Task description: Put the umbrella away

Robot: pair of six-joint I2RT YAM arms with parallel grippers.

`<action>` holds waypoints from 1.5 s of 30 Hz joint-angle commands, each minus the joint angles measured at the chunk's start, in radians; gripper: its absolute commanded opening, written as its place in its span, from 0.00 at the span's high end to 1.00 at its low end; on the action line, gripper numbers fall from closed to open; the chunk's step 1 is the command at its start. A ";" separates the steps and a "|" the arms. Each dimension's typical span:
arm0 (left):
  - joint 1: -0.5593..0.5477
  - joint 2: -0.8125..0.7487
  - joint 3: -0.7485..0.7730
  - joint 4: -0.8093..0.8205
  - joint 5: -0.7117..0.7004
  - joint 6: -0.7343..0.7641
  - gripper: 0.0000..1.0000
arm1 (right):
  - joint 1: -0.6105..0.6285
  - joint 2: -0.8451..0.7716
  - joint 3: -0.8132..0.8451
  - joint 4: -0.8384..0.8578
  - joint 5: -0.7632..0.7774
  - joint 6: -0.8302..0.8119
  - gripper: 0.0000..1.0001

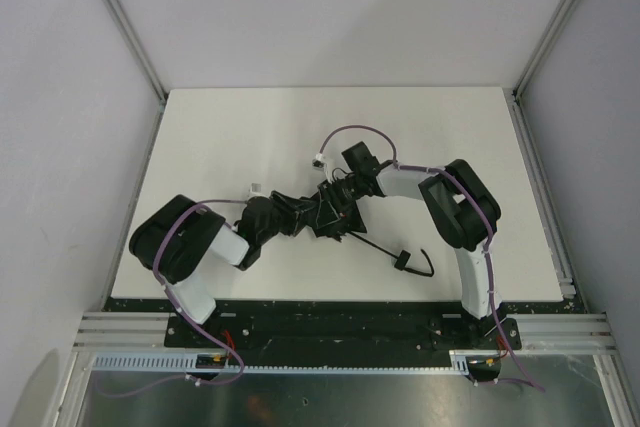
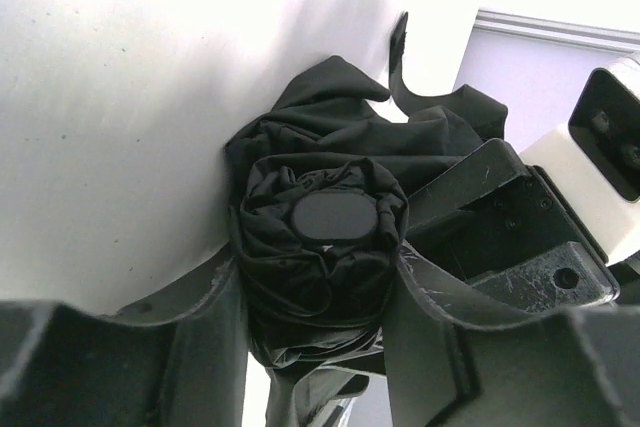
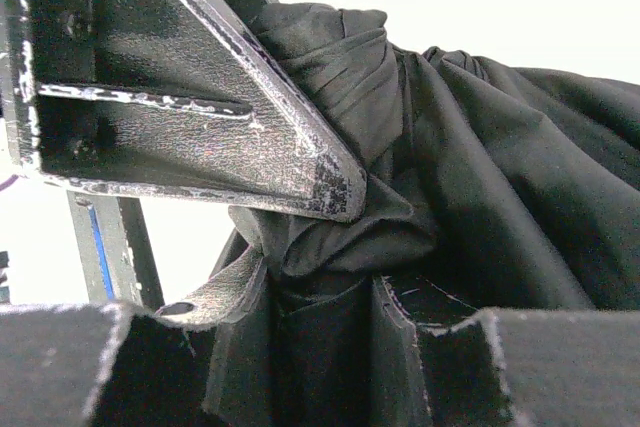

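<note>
Top external: white table (image 1: 230, 137), grey walls (image 1: 60, 97), bundled umbrella (image 1: 312, 219) mid-table.

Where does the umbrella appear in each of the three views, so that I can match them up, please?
Top external: the umbrella lies crumpled at mid-table.
Left wrist: it sits at the centre of the frame, a rolled bundle with its round cap facing the camera.
Right wrist: its folded black fabric fills the centre and right.
Shared landmark: the white table showing behind the black fabric.
</note>
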 commanded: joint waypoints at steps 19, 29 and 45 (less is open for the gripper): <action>-0.025 0.011 -0.032 -0.121 -0.032 0.109 1.00 | 0.127 -0.177 -0.025 -0.140 0.441 0.043 0.39; -0.018 -0.034 -0.004 -0.304 0.029 0.081 1.00 | 0.334 -0.368 -0.105 -0.088 0.997 -0.061 0.13; 0.017 -0.111 0.128 -0.716 0.084 0.100 1.00 | 0.486 -0.130 -0.162 0.089 1.435 -0.205 0.20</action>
